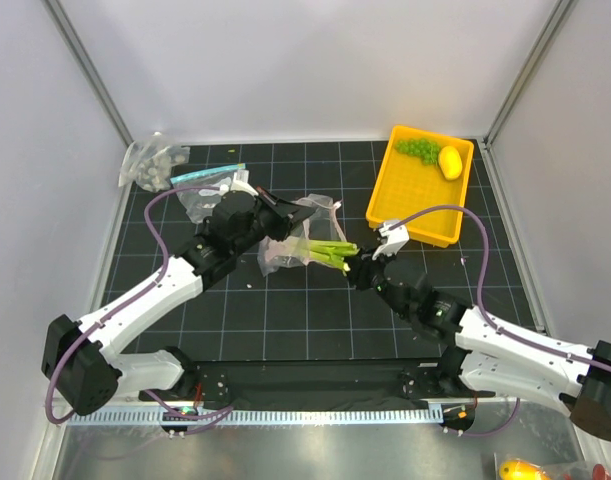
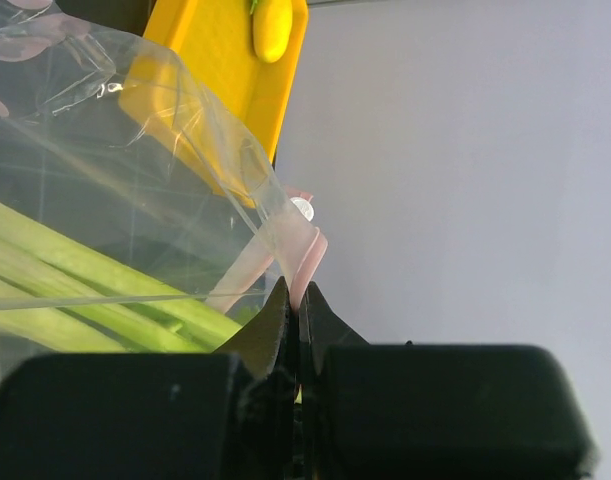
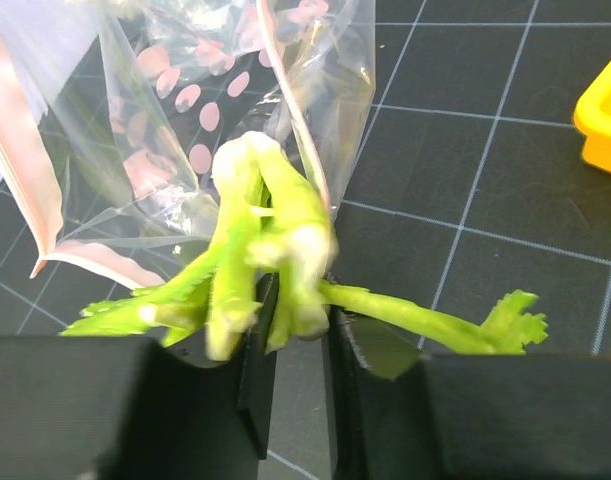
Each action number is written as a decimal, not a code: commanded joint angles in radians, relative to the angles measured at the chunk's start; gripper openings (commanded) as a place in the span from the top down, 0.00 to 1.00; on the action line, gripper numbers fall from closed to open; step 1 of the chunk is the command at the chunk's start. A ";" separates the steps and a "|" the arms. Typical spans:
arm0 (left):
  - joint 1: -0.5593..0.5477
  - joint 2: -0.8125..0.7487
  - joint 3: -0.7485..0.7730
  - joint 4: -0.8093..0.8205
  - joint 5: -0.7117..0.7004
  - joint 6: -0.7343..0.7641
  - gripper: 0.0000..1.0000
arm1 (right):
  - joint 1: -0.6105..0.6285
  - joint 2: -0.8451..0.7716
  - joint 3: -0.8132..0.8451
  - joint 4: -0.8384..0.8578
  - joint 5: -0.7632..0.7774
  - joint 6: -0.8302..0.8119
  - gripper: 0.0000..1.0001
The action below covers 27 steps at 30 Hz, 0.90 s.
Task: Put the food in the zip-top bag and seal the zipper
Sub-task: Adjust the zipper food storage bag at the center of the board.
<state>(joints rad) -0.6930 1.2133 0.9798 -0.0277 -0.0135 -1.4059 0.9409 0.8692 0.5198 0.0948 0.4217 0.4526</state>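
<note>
The clear dotted zip-top bag (image 1: 307, 222) lies mid-table with its mouth held up. My left gripper (image 1: 277, 216) is shut on the pink zipper (image 2: 303, 256) at the mouth's corner (image 2: 297, 296). The celery (image 1: 323, 250) lies partly inside the bag (image 3: 185, 110), its pale stalk ends sticking out toward my right arm. My right gripper (image 1: 358, 268) has its jaws at those ends (image 3: 297, 300); the celery (image 3: 270, 210) looks blurred there. The lemon (image 1: 450, 160) and the grapes (image 1: 417, 148) lie in the yellow tray (image 1: 415, 200). The celery (image 2: 85, 290) shows through the plastic.
A bunched clear bag (image 1: 150, 165) sits at the back left, and a bag with a light-blue strip (image 1: 205, 180) lies beside it. The yellow tray (image 2: 210, 70) stands right of the bag, at the back right. Frame posts and white walls border the black gridded mat.
</note>
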 commanded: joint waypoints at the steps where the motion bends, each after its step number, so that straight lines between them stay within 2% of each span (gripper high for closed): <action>1: 0.004 -0.029 0.046 0.031 0.004 0.005 0.99 | -0.011 0.010 0.045 0.026 -0.032 0.023 0.74; 5: 0.004 -0.015 0.040 0.035 0.042 0.005 1.00 | -0.031 0.028 0.055 0.032 -0.079 0.043 0.81; 9: 0.003 -0.003 0.045 0.041 0.073 0.019 1.00 | -0.053 0.048 0.068 0.060 -0.155 0.067 0.98; 12: 0.003 0.005 0.048 0.041 0.092 0.028 1.00 | -0.053 0.063 0.130 0.016 -0.152 0.064 0.99; 15: 0.003 0.008 0.042 0.038 0.119 0.036 1.00 | -0.053 0.099 0.302 -0.217 -0.095 0.046 0.99; 16: 0.003 0.008 0.039 0.038 0.135 0.032 1.00 | -0.051 0.144 0.447 -0.429 -0.072 0.032 0.99; 19: 0.003 0.017 0.020 0.041 0.191 0.015 0.99 | -0.050 0.229 0.711 -0.771 0.014 0.006 0.99; 24: 0.000 0.040 -0.045 0.126 0.288 -0.059 1.00 | -0.050 0.289 0.894 -0.957 0.003 -0.005 0.99; 27: -0.005 0.035 -0.078 0.149 0.287 -0.065 1.00 | -0.050 0.351 1.009 -1.075 0.015 -0.023 0.99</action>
<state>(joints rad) -0.6926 1.2438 0.9348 0.0498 0.2119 -1.4395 0.8898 1.1637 1.4284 -0.7803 0.4026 0.4622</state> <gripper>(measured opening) 0.020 0.232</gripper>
